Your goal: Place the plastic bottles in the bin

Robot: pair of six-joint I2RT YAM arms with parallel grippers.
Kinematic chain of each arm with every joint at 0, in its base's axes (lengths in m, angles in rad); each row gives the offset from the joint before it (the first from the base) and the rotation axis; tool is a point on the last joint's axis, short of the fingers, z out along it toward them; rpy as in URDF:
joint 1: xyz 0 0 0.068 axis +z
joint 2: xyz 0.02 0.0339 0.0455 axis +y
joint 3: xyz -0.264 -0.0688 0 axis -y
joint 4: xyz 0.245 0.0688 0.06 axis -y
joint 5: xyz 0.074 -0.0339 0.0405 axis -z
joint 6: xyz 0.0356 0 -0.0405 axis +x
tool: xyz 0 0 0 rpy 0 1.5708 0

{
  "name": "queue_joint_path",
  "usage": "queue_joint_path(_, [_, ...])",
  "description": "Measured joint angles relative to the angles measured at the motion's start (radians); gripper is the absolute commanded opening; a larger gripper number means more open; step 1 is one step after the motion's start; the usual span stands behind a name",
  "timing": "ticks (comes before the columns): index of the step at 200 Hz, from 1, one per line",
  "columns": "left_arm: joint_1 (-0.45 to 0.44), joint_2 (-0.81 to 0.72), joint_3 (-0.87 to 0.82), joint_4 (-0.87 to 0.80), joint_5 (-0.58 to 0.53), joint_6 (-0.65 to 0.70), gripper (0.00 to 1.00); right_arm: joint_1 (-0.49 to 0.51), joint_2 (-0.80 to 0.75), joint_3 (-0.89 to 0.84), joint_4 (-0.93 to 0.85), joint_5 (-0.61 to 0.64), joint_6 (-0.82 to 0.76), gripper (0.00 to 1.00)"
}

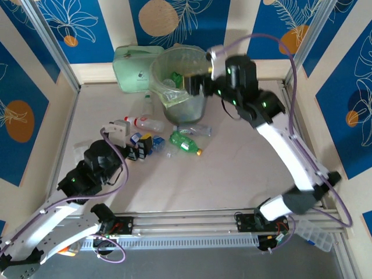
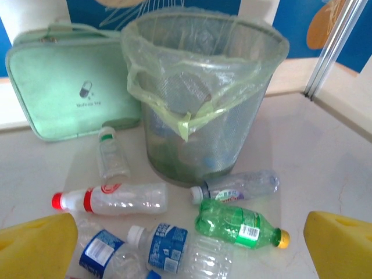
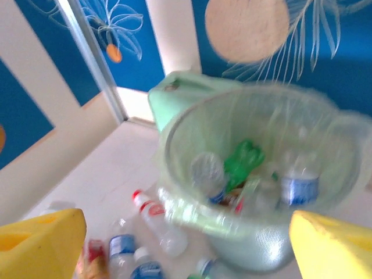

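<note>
From above, the bin (image 1: 187, 110), a translucent grey bucket lined with a pale green bag, stands at the 12 o'clock end of the bench (image 1: 232, 174). A pale green zipped case (image 1: 132, 70) sits at the bin's 10 o'clock, close against it.

The right tool (image 1: 195, 85) hangs over the bin's rim on its 3 o'clock side. In the right wrist view its yellow fingers (image 3: 40, 244) are spread wide with nothing between them. Below them, inside the bin, lie several bottles, among them a crumpled green bottle (image 3: 244, 163) and a clear blue-labelled one (image 3: 299, 189); the view is blurred.

More bottles lie loose on the bench around the bin's 6 o'clock:
- a clear white-capped bottle (image 2: 235, 186) just beside the bin's foot
- a yellow-capped green bottle (image 2: 238, 224) next to it
- a red-capped clear bottle (image 2: 110, 200) at 7 o'clock
- a small green-capped bottle (image 2: 110, 154) between bin and case
- two blue-labelled bottles (image 2: 168, 247) nearest the left tool (image 1: 129, 141)

The left tool hangs high at the bin's 7 o'clock, its fingers (image 2: 35, 247) wide apart and empty.
</note>
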Motion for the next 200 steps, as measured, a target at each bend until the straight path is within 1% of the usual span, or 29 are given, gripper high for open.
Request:
queue_joint_path(16, [0.000, 0.020, 0.000, -0.029, -0.007, -0.040, 0.99, 0.005, -0.154, -0.243, 0.033, -0.013, 0.064, 0.89])
queue_joint_path(31, [0.000, 0.030, 0.000, -0.062, -0.026, -0.081, 0.99, 0.008, -0.274, -0.409, 0.039, -0.024, 0.119, 0.89])
queue_joint_path(50, [0.001, 0.032, 0.000, -0.098, -0.053, -0.148, 0.99, 0.010, -0.414, -0.557, 0.038, -0.033, 0.179, 0.88])
queue_joint_path(77, [0.015, 0.053, 0.000, -0.159, -0.084, -0.260, 0.99, 0.010, -0.613, -0.714, 0.032, -0.034, 0.245, 0.88])
queue_joint_path(101, [0.069, 0.109, 0.002, -0.231, -0.088, -0.377, 0.99, 0.008, -0.742, -0.811, 0.005, -0.034, 0.285, 0.88])
queue_joint_path(130, [0.186, 0.201, 0.003, -0.316, -0.051, -0.534, 0.99, 0.000, -0.839, -0.888, -0.030, -0.037, 0.317, 0.88])
queue_joint_path(164, [0.290, 0.295, 0.019, -0.404, 0.009, -0.675, 1.00, -0.016, -0.887, -0.935, -0.067, -0.056, 0.344, 0.88])
queue_joint_path(200, [0.364, 0.422, 0.072, -0.479, 0.056, -0.777, 0.99, -0.038, -0.896, -0.975, -0.075, -0.095, 0.372, 0.88])
